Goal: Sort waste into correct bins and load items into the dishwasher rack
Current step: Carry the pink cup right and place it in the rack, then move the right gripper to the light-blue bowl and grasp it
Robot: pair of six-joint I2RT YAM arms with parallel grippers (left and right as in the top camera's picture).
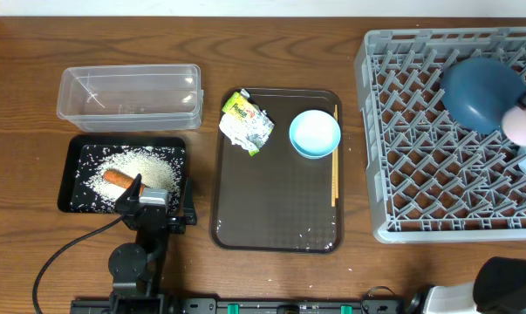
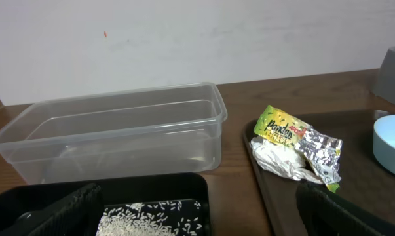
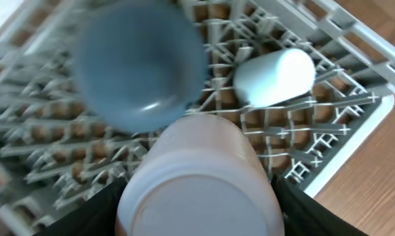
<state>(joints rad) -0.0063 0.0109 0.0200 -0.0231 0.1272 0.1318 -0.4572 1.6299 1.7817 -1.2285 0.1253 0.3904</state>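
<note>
R: Pale cup [image 3: 200, 190] fills the right wrist view, nearest the lens. What has it?

K: Right end effector [image 3: 200, 196]. A dark finger sits at each side of the cup, pinching it above the rack.

R: Largest to smallest, then.

K: Grey dishwasher rack [image 1: 420, 174] at the right end of the table [image 1: 27, 52]. Brown serving tray [image 1: 276, 209] mid-table, just left of the rack. Clear box [image 1: 129, 96] at far left, nothing seen inside. Black tray [image 1: 71, 174] directly in front of the box, almost touching it.

R: Left end effector [image 1: 145, 196]?

K: Jaws spread wide over the near edge of the black tray, gripping nothing. Its fingers [image 2: 66, 206] frame the bottom corners of the left wrist view.

R: Dishes?

K: Dark-blue dish [image 1: 481, 92] sits on the pegs in the rack's far right part; blurred in the wrist view. Light-blue bowl [image 1: 315, 133] stands upright on the serving tray, upper right. White cup [image 3: 276, 77] lies on its side on the pegs, beside the dish.

R: Waste?

K: Wrapper [image 1: 247, 122] crumpled on the serving tray's upper left corner. Chopsticks [image 1: 335, 157] lie along the tray's right edge, just beside the bowl. Carrot [image 1: 119, 177] lies on the rice [image 1: 149, 166], which is heaped in the black tray. A few grains lie on the serving tray's near edge.
</note>
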